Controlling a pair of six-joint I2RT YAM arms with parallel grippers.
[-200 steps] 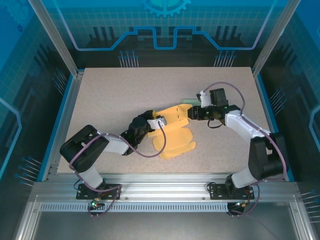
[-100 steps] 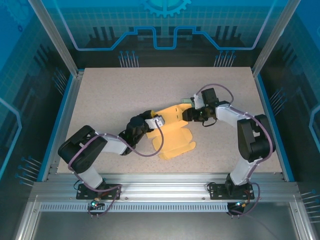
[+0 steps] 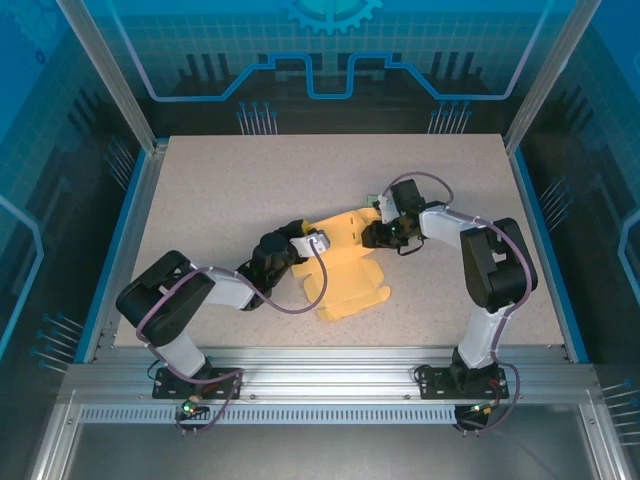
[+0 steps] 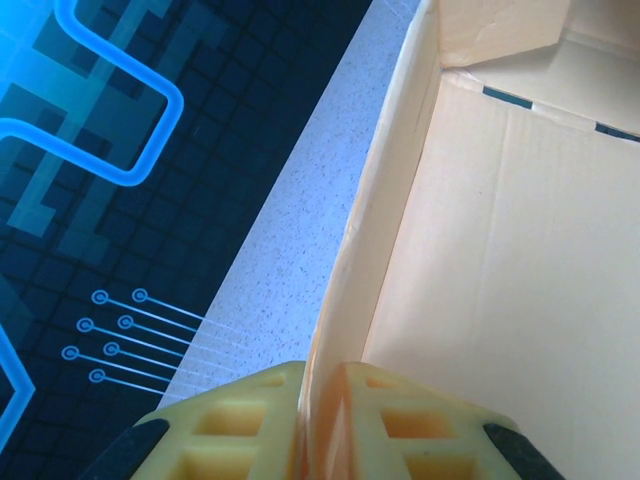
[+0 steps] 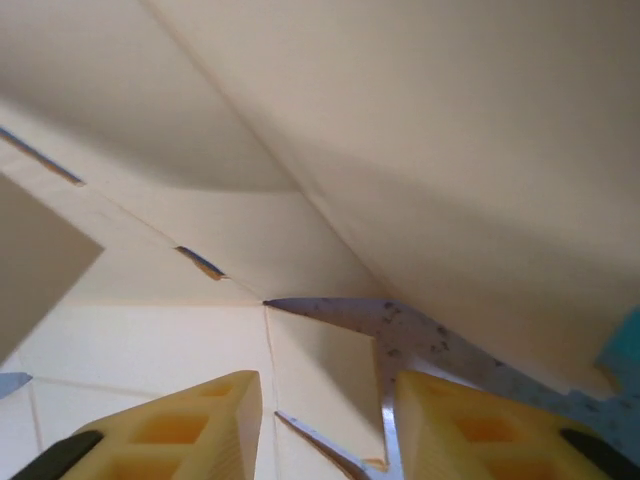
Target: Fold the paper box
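The yellow paper box [image 3: 345, 268] lies partly folded in the middle of the table, its flaps spread toward the front. My left gripper [image 3: 308, 247] is at its left side. In the left wrist view that gripper [image 4: 322, 375] is shut on the thin upright left wall [image 4: 375, 200], with the box's inside [image 4: 510, 260] to the right. My right gripper [image 3: 372, 235] is at the box's back right corner. Seen from the right wrist, it [image 5: 325, 400] stands open, a small corner flap [image 5: 320, 370] lying in the gap, and a large panel [image 5: 450, 150] leans overhead.
The speckled table [image 3: 220, 190] has bare room to the left, back and right of the box. A small teal piece [image 3: 372, 200] lies just behind the right gripper. Blue rims and metal frame posts [image 3: 110, 90] border the table.
The right arm has reached down, bringing its gripper up against the box's back right corner. The left gripper has kept its hold on the left wall.
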